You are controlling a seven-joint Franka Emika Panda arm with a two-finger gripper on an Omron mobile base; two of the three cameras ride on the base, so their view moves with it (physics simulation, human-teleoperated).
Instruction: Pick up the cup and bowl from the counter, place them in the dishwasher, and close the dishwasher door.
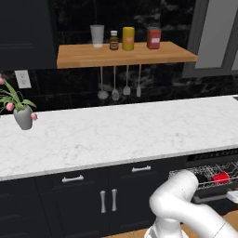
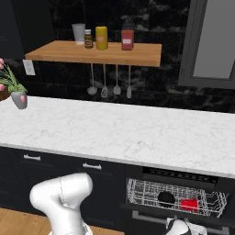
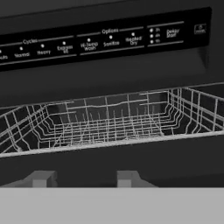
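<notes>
white marble-look stone with faint grey veins made up the counter (image 1: 116, 132), a long flat slab whose front edge ran straight above dark navy cabinets (image 1: 93, 195) with short silver handles. at about four o'clock in your left base view the dishwasher (image 2: 176, 195) stood open, a black box with a light wire rack (image 2: 174, 195) pulled forward. the cup (image 2: 189, 204), small, red and tapered, lay inside that rack toward its right end, and a dark round bowl (image 2: 166, 197) sat just beside it at nine o'clock of the cup. in the hand view you looked along the gripper (image 3: 83, 178) at the rack's thin crossing wires and the black control strip (image 3: 105, 39) with pale lettering at twelve o'clock. the two grey finger tips rose at six o'clock with a gap between them and nothing between the pads; whether the jaws were fully released you could not tell. the rack's front rail crossed the view just above the tips, with the basket part seen beyond it bare.

on the counter's far left, at nine o'clock, a grey vase (image 1: 23, 118) held pink tulips, well apart from the dishwasher. a wooden wall shelf (image 1: 123, 53) hung above the slab, carrying a grey-white tumbler (image 1: 97, 35), a small brown bottle (image 1: 114, 40), a yellow jar (image 1: 128, 38) and a red jar (image 1: 154, 38). four metal utensils (image 1: 120, 86) hung under its edge, clear of the stone. the white arm (image 1: 186, 204) bent low at five o'clock, in front of the cabinet doors.
</notes>
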